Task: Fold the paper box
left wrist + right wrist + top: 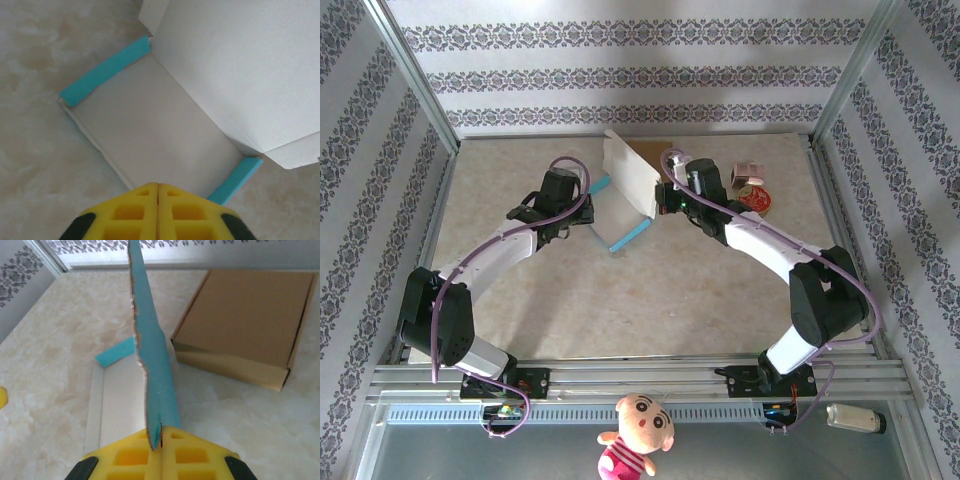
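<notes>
So, my R gripper [161, 434] pinched paper box [150, 130] by raised flap [155, 375]; L gripper [158, 187] was shut. Card looked light, bendy; I'd grip nr crease.

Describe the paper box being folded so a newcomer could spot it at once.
Look at the far middle of the table. The paper box lies there half open, its tall panel raised and pinched by the right pincer. Unlike the closed brown box to its right, it is white with turquoise edges.

Matt paper box [150, 130], ragged cut edge; smooth, faintly glossy marbled tabletop [35, 150]; jaws perhaps moulded plastic.
</notes>
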